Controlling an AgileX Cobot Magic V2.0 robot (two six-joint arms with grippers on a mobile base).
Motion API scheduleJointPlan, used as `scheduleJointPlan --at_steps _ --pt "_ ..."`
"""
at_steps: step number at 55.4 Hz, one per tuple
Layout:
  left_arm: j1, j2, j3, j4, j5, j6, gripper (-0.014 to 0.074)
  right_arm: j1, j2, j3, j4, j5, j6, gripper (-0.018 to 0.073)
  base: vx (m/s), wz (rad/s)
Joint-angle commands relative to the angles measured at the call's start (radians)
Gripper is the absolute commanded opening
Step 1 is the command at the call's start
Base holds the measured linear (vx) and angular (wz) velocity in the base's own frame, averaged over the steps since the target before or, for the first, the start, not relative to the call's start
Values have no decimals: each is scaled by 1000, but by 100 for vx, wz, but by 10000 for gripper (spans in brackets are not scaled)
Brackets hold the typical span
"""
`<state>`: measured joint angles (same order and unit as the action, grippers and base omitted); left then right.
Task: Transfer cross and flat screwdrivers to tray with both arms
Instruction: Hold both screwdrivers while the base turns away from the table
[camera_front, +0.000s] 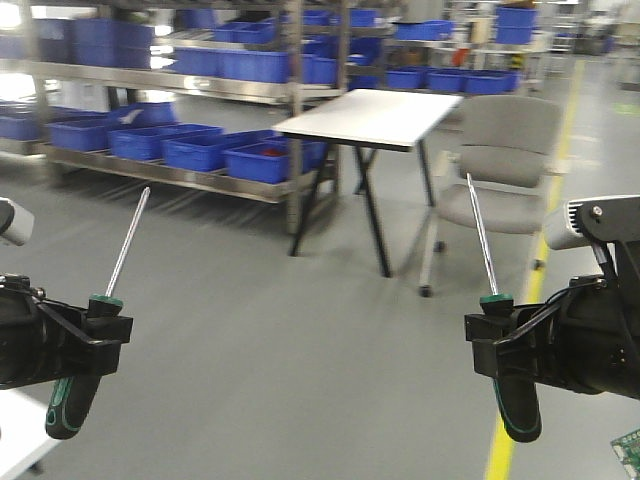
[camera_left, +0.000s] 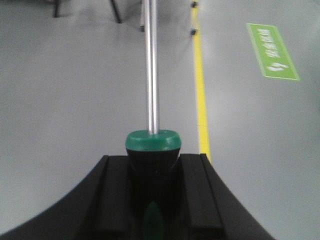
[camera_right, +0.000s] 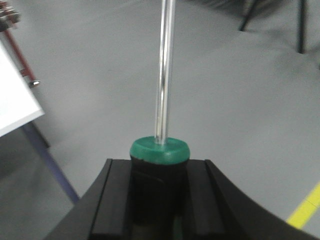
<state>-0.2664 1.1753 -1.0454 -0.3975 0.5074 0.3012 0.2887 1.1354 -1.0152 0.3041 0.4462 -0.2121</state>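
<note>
Transport seems the step: left gripper (camera_front: 97, 332) pinches one screwdriver (camera_front: 127, 245), right gripper (camera_front: 500, 335) the other screwdriver (camera_front: 483, 245), both aloft, shafts upward. The tray is unseen; next they must reach it, then release.

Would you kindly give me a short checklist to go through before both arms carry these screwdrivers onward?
1. Left tool shut on the left screwdriver: ok, handle clamped just below the green collar.
2. Right tool shut on the right screwdriver: ok, same grip.
3. Shafts apart from each other: ok, a wide gap lies between them and both point up and away.
4. Handles seated straight between the fingers: ok in both wrist views.
5. Tray located: cannot tell, no view shows it.
6. Which screwdriver is cross or flat: cannot tell, the tips are too small to read.
</note>
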Motion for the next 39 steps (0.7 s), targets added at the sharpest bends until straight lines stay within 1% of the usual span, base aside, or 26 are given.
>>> scheduleJointPlan --at_steps 1,8,17,39 --pt "-5 -25 -31 -20 -80 -11 3 0 -24 -32 5 -87 -5 -8 5 -72" --pt "-5 -25 -31 -20 -80 -11 3 0 -24 -32 5 -86 -5 -8 8 -66" --pt "-5 -25 -31 -20 -80 -11 3 0 -24 -32 5 -86 -5 -8 12 -48" --pt "-5 -25 -31 -20 -80 -11 3 0 -24 -32 5 -86 -5 -8 19 -34"
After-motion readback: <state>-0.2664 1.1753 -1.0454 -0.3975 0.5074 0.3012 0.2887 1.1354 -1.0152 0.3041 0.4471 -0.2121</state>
